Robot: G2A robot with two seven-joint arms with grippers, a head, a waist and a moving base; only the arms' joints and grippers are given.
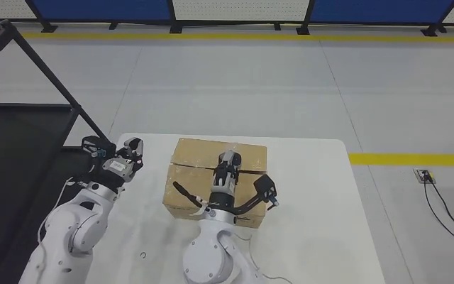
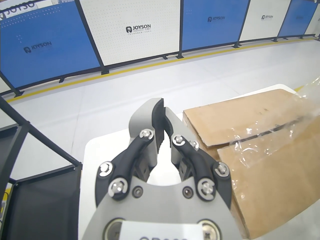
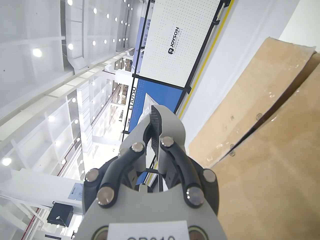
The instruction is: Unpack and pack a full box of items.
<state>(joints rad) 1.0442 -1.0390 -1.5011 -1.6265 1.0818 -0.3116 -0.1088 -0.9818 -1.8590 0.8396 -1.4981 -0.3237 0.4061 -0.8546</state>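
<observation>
The box [image 1: 190, 153] sits mid table [image 1: 312, 213], flaps shut. Its seam [image 2: 250, 137] runs side to side, w/ clear tape [image 2: 308, 93] on it. R gripper [image 1: 227, 165] is right over the seam's middle, fingers pressed together, pinching a bit of tape that stands up off the box. L gripper [image 2: 162, 117] is off the box's left side, near the table corner, fingers pressed together w/ nothing in them. So R arm is nearer. I think the pull must go along the seam, not across, so the tape peels off & the flaps can open.
</observation>
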